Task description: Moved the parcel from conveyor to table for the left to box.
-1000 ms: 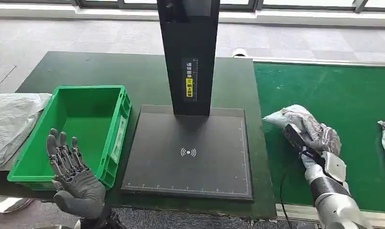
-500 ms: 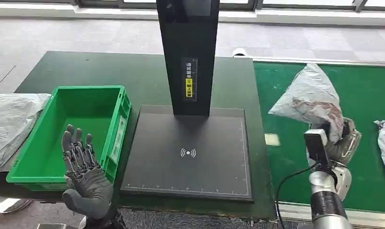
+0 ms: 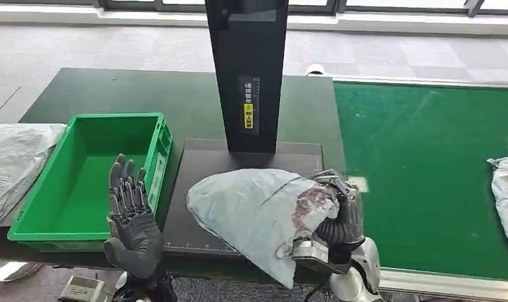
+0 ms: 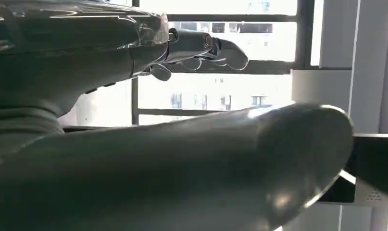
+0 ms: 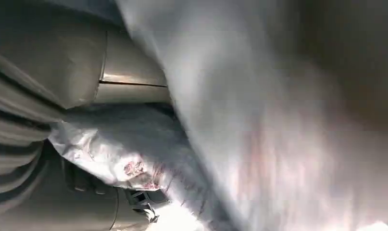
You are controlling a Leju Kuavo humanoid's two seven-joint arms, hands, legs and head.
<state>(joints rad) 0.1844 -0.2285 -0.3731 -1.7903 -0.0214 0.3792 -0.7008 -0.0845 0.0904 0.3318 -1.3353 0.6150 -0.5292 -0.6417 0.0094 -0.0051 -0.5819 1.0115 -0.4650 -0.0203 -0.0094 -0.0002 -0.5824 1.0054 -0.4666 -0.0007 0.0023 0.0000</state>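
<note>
In the head view my right hand [image 3: 340, 214] grips a grey plastic-wrapped parcel [image 3: 254, 211] by its reddish-printed end, holding it over the black scanner plate [image 3: 207, 163] in the middle of the table. The right wrist view shows the parcel [image 5: 259, 144] close up and blurred, against my right hand [image 5: 43, 86]. My left hand [image 3: 131, 217] is raised with its fingers spread and nothing in it, between the green box [image 3: 81, 182] and the parcel. In the left wrist view my left hand [image 4: 148, 144] stands against bright windows.
A tall black post [image 3: 246, 72] rises from the scanner plate. The green conveyor [image 3: 427, 163] runs along the right, with another grey parcel [image 3: 507, 198] at its right edge. A grey bag [image 3: 12, 163] lies left of the green box.
My right hand has carried the parcel from above the conveyor leftward and up over the scanner plate. My left hand has moved to the right, still spread.
</note>
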